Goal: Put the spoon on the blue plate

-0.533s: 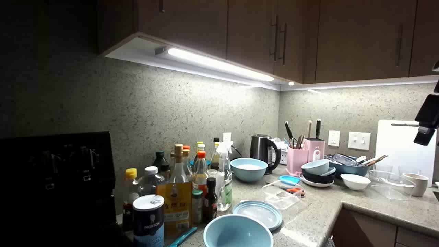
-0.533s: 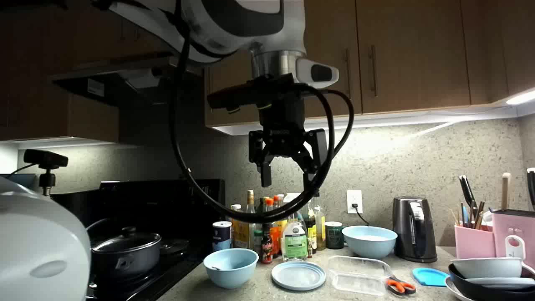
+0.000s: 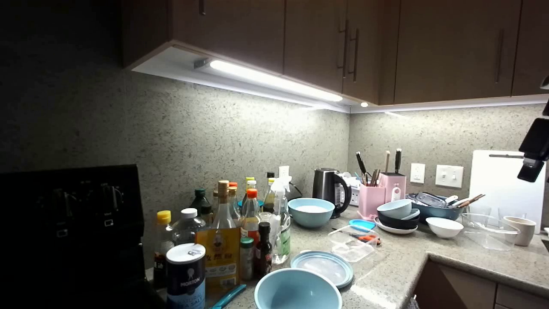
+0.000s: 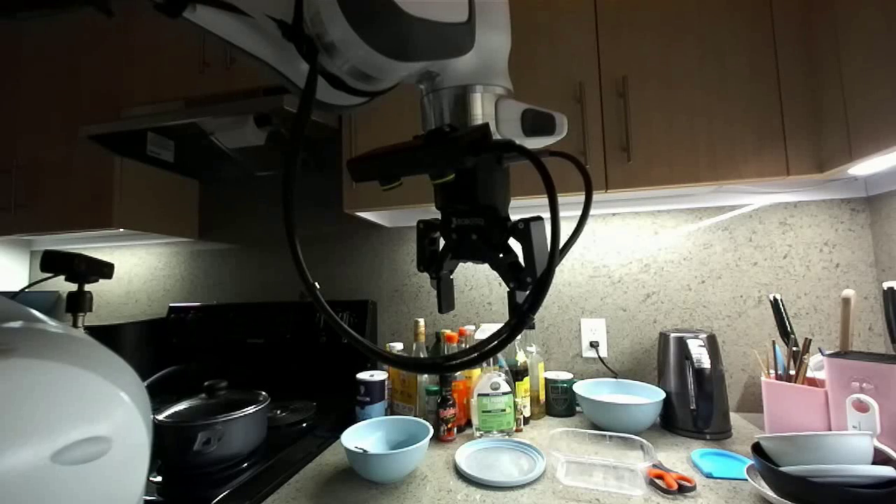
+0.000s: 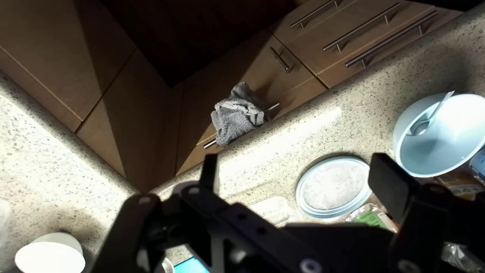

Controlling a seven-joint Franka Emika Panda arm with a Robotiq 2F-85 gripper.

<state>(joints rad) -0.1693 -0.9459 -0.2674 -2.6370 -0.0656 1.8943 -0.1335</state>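
The spoon point(image 5: 420, 127) is metal and leans inside a light blue bowl point(image 5: 432, 151), its handle over the rim. A small part of the spoon point(image 4: 361, 449) shows at the bowl point(image 4: 387, 458) in an exterior view. The pale blue plate point(image 4: 500, 462) lies flat on the counter beside that bowl; it also shows in an exterior view point(image 3: 322, 268) and in the wrist view point(image 5: 333, 185). My gripper point(image 4: 481, 297) is open and empty, high above the counter and pointing down. In the wrist view the plate shows between the fingers point(image 5: 295, 170), far below.
Several bottles point(image 4: 495, 402) stand behind the plate. A clear plastic container point(image 4: 603, 462) and orange scissors point(image 4: 670, 479) lie beside it. Another light blue bowl point(image 4: 619, 406) and a kettle point(image 4: 694, 385) stand at the back. A stove with a pot point(image 4: 210, 427) is beside the counter.
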